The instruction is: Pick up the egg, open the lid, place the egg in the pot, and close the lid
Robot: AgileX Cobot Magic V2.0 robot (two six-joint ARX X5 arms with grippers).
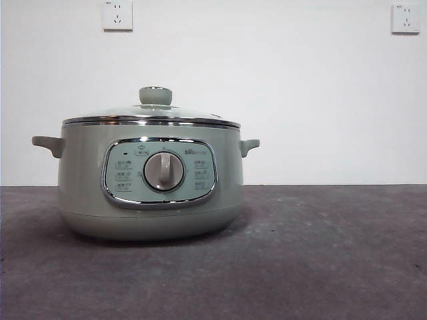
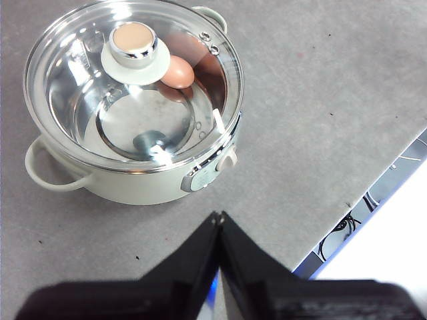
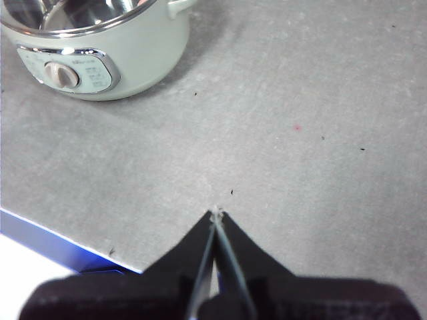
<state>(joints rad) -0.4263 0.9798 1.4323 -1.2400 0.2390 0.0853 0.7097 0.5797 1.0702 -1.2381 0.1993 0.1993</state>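
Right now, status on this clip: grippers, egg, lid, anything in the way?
Left gripper and right gripper shut, empty, off the pot. Egg inside pot, lid seated on it. Nothing in the way.

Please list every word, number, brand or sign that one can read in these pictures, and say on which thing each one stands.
No text can be read with certainty.
Pot control panel: small printed labels and icons around the dial, too small and blurred to read.
Panel, upper right of the dial: a short brand mark, blurred.
Wall sockets: a tiny mark in a corner, unreadable.
Lid, egg: no text visible.
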